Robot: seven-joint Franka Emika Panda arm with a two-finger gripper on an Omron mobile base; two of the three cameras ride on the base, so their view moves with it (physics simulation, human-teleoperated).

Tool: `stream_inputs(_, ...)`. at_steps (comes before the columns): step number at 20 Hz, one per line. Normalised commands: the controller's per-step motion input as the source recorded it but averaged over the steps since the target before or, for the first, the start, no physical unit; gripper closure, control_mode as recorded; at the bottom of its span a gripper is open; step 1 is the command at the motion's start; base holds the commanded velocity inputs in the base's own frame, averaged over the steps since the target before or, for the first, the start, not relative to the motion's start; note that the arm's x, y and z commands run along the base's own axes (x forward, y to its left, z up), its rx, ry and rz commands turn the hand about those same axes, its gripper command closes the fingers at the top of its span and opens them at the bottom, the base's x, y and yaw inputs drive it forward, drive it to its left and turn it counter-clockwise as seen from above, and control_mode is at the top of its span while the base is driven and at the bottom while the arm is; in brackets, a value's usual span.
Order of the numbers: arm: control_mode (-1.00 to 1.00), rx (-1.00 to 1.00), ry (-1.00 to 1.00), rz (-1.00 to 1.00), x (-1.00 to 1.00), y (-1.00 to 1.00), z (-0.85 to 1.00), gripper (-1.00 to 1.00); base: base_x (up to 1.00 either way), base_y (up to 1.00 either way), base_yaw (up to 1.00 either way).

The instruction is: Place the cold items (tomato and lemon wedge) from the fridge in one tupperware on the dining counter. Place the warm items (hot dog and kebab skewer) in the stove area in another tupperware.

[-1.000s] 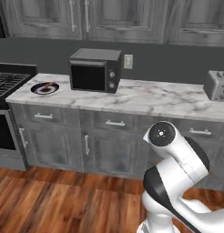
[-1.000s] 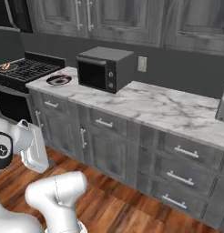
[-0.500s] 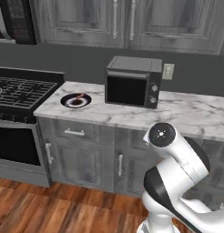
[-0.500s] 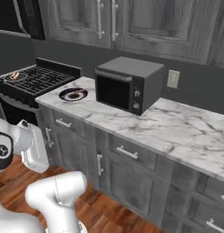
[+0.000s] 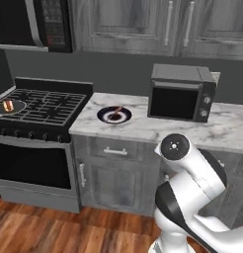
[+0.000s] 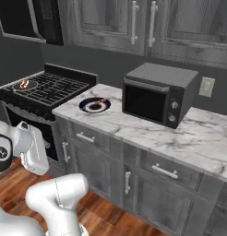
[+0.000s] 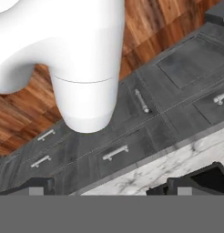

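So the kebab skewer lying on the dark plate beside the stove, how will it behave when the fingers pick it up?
The kebab skewer looks thin and stiff, so it is probably light and should not droop. It lies slanted across the plate, so a grasp near one end may let it tilt. Being a round stick, it could roll if nudged.
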Motion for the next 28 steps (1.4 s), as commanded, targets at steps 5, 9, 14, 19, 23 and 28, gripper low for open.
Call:
stream_inputs(5,1.00,0.00,0.00,0.00,0.00,0.00,0.00,-1.00,0.20,0.67,-0.24)
stream_inputs(9,1.00,0.00,0.00,0.00,0.00,0.00,0.00,-1.00,0.25,0.64,-0.26)
stream_inputs(14,1.00,0.00,0.00,0.00,0.00,0.00,0.00,-1.00,0.30,0.65,-0.25)
stream_inputs(19,1.00,0.00,0.00,0.00,0.00,0.00,0.00,-1.00,0.35,0.76,-0.28)
stream_inputs(23,1.00,0.00,0.00,0.00,0.00,0.00,0.00,-1.00,0.39,0.81,-0.31)
stream_inputs(28,1.00,0.00,0.00,0.00,0.00,0.00,0.00,-1.00,0.34,0.68,-0.39)
